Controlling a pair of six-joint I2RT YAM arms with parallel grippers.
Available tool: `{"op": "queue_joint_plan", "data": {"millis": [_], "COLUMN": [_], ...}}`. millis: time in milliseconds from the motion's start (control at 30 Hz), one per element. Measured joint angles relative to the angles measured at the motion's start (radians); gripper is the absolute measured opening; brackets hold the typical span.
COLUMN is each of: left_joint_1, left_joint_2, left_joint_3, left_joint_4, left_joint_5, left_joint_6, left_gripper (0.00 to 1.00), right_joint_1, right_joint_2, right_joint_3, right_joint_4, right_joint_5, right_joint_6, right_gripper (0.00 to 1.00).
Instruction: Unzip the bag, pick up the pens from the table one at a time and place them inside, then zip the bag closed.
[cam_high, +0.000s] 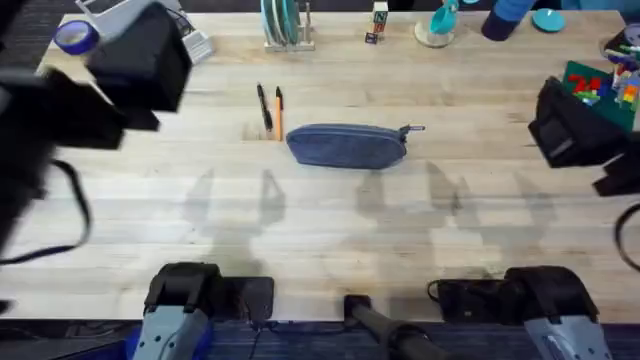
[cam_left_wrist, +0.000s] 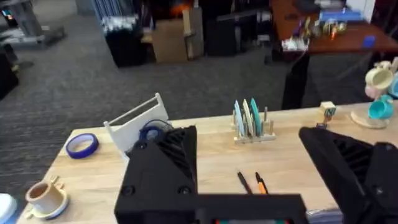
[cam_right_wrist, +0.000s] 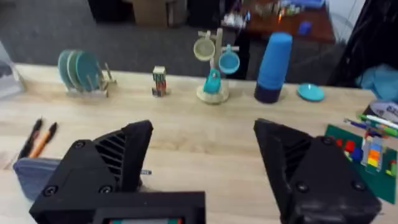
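The work surface is a large light wooden tabletop (cam_high: 330, 230) of jointed planks with visible grain. Beyond its far edge the room has grey carpet, dark furniture and a reddish-brown desk.

Task items, counted: one oblong grey-blue fabric pouch (cam_high: 347, 145) and two slim pens.
- The pouch lies flat near the middle of the tabletop, long axis across it, with a small zipper pull tab (cam_high: 413, 129) projecting at its right end. The zipper is closed.
- The black pen (cam_high: 263, 106) and the orange pen with a dark tip (cam_high: 279, 112) lie side by side, just beside the pouch's left end and slightly farther back, both pointing away from the arm bases.

Other items along the far edge: one wooden rack holding teal plates (cam_high: 285, 24), one wooden mug tree with a teal cup (cam_right_wrist: 216, 65), one tall blue cylinder (cam_right_wrist: 273, 67), one roll of blue tape (cam_left_wrist: 82, 145), one small stack of printed blocks (cam_high: 379, 22). A green mat with coloured bricks (cam_high: 603, 88) lies at the right.

The left gripper (cam_left_wrist: 273, 180) is raised over the table's left side; the right gripper (cam_right_wrist: 202, 162) is at the right edge. Both have black, ribbed fingers, spread apart and grasping nothing.
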Motion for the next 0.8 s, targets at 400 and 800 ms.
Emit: {"op": "queue_joint_plan", "data": {"millis": [400,800], "left_joint_1": [0.0,0.0], "left_joint_2": [0.27,0.482], "left_joint_3": [0.423,0.557], "left_joint_4": [-0.389,-0.53], "left_joint_5": [0.005,0.053], "left_joint_6": [0.029,0.015], "left_gripper": [0.993,0.993], "right_joint_1": [0.0,0.0], "right_joint_2": [0.377,0.661], "right_joint_3": [0.405,0.677], "right_joint_4": [-0.31,-0.575], "right_joint_5": [0.001,0.001], "right_joint_6": [-0.076,-0.101], "right_gripper": [0.996,0.995]}}
